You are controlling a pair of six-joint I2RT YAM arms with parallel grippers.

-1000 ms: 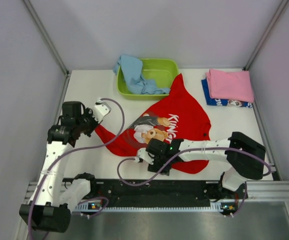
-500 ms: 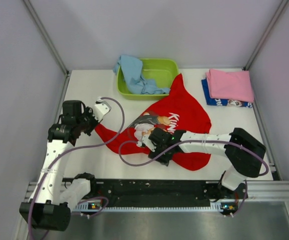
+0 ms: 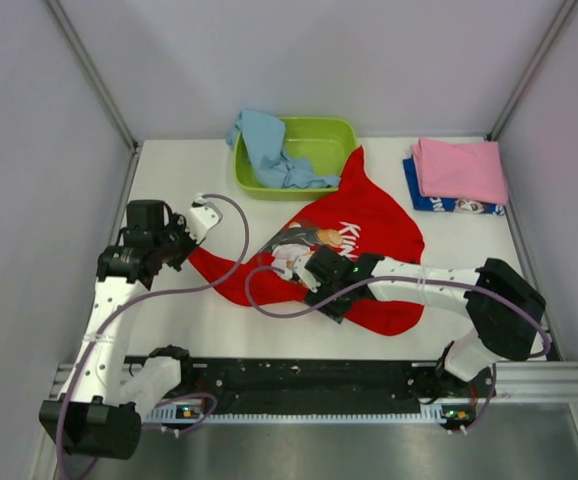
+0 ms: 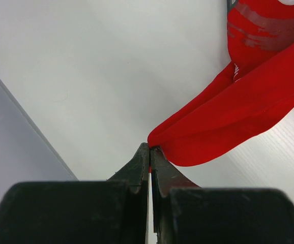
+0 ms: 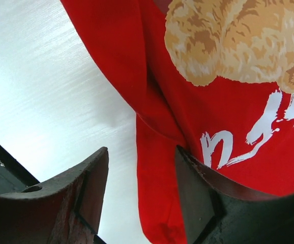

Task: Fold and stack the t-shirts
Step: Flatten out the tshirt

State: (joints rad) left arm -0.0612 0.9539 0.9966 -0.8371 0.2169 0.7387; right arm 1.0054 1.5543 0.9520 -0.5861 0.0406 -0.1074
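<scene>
A red t-shirt (image 3: pixel 369 235) with a teddy-bear print and white lettering lies spread and rumpled in the middle of the table. My left gripper (image 3: pixel 187 247) is shut on its left sleeve tip (image 4: pixel 159 145) and holds it out to the left. My right gripper (image 3: pixel 291 268) is open, its jaws apart over the shirt's near edge (image 5: pixel 162 193), beside the bear print (image 5: pixel 228 40). A light blue t-shirt (image 3: pixel 267 148) hangs over the basin's left rim. A folded pink t-shirt (image 3: pixel 459 168) lies on a folded dark blue one (image 3: pixel 431 199) at the back right.
A lime green basin (image 3: pixel 319 140) stands at the back centre, just behind the red shirt. Grey walls close in the table on the left, back and right. A purple cable (image 3: pixel 237 230) loops from the left arm over the table.
My right gripper has moved up and away from the near edge, onto the red shirt by the bear print. The shirt's lower edge has shifted with it. The left gripper has stayed put.
</scene>
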